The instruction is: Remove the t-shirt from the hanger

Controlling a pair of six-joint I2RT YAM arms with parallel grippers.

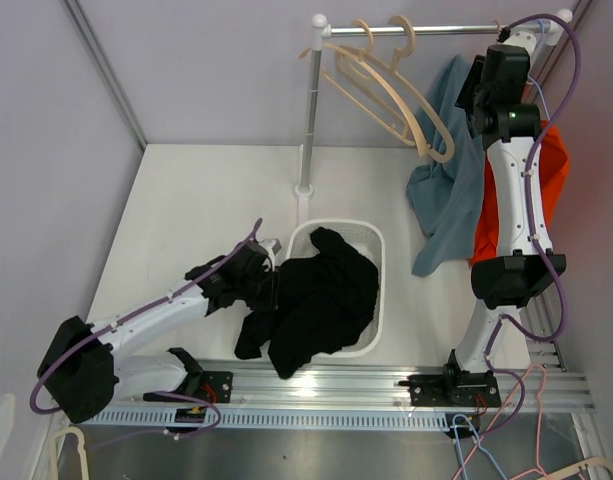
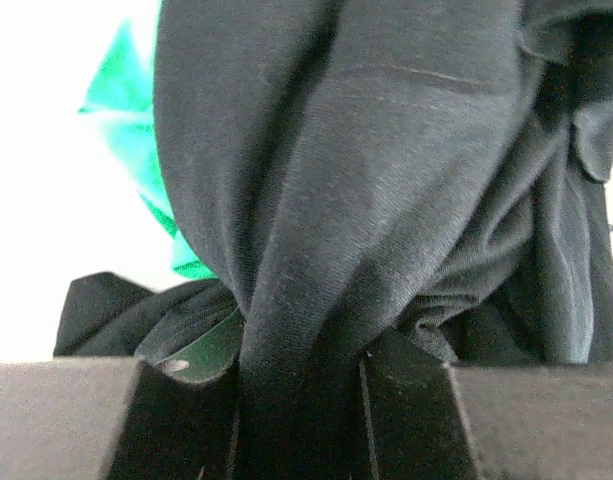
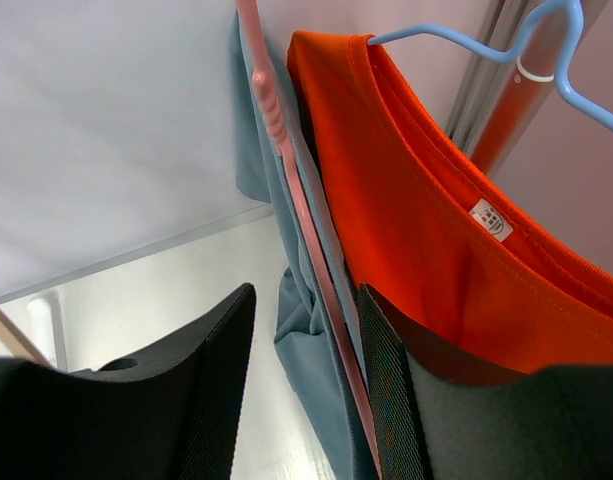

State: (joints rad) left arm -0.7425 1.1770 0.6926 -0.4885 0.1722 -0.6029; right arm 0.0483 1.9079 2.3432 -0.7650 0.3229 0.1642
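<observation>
T-shirt [image 3: 296, 340] & hanger [image 3: 284, 150] betw. parted R hand [image 3: 306, 300]; L hand [image 2: 296, 385] grips black garment [image 2: 386, 180].

You've got a white basket [image 1: 379, 290] mid-tabletop [image 1: 196, 200], stuffed with black clothes [image 1: 321, 295] that spill over its near-left rim onto the surface. In the left wrist view, a bit of green cloth [image 2: 136, 130] shows behind the black fabric on the left. The rack's upright pole [image 1: 309, 120] stands just behind the basket. Its crossbar [image 1: 446, 30] carries a few bare beige hangers [image 1: 386, 95]. At the far right, an orange shirt [image 3: 416, 210] hangs on a blue hanger [image 3: 466, 35]. A slotted metal rail [image 1: 336, 385] runs along the near edge. Loose hangers [image 1: 473, 437] lie below it at right, and one pale hanger [image 1: 58, 445] at left.
</observation>
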